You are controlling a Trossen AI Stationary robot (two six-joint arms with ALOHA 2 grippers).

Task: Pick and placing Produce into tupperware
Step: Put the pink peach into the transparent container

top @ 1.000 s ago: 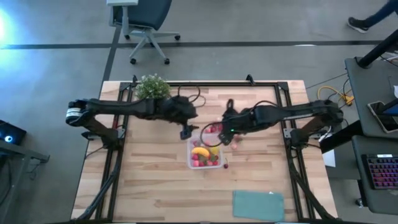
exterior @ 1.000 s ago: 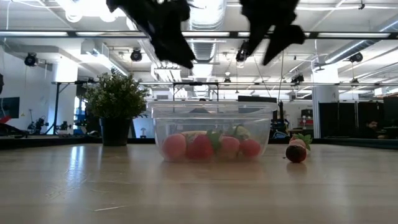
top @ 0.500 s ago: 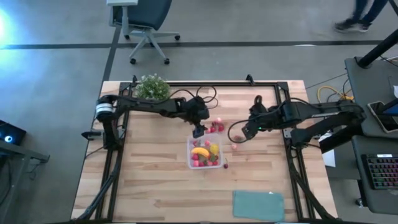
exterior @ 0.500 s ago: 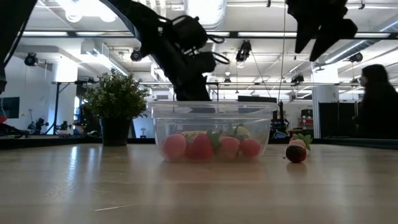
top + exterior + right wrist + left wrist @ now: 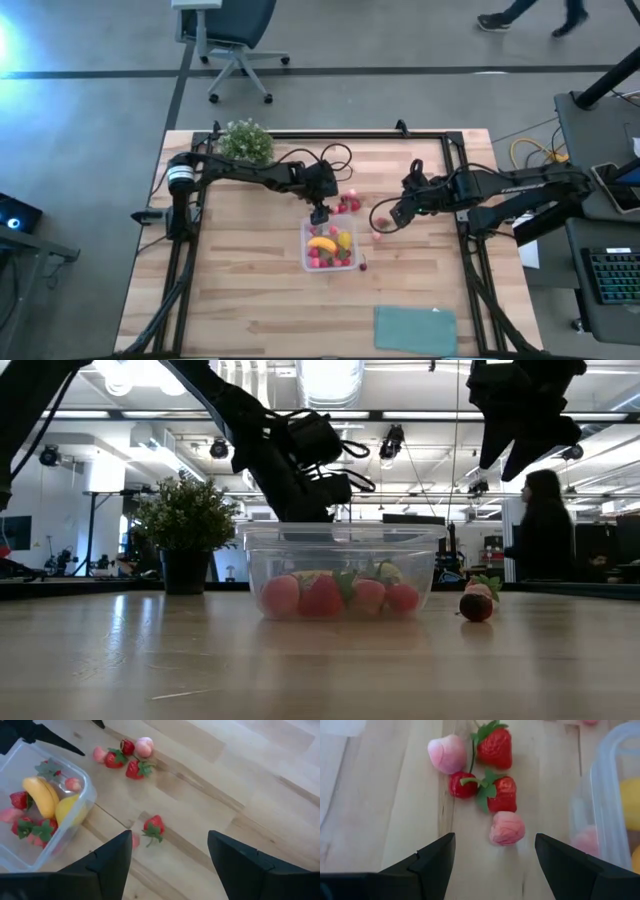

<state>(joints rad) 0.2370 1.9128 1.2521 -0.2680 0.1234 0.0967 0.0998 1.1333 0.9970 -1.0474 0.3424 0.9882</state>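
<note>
The clear tupperware point(image 5: 306, 262) sits mid-table and holds a yellow banana point(image 5: 322, 243), a lemon point(image 5: 344, 240) and red berries. A cluster of red and pink berries point(image 5: 347, 205) lies on the wood just beyond its far edge. My left gripper point(image 5: 320, 213) hovers open over that cluster, with a pink berry point(image 5: 507, 828) between and ahead of its fingers, untouched. My right gripper point(image 5: 388, 222) is open to the container's right, above a lone strawberry point(image 5: 153, 827) and a pink berry point(image 5: 135, 840). One more berry point(image 5: 363, 265) lies by the container's right side.
A bushy potted plant point(image 5: 245, 140) stands at the far left corner. A flat teal rectangle point(image 5: 415, 328) lies near the near edge, right of centre. A person point(image 5: 545, 540) stands in the room beyond the table. Bare wood stretches left of and in front of the container.
My left gripper has moved toward the table's right and come down, ending behind the container's far edge over the berry cluster. My right gripper has drawn back from that cluster toward the table's right edge. The fruits and container have stayed where they were.
</note>
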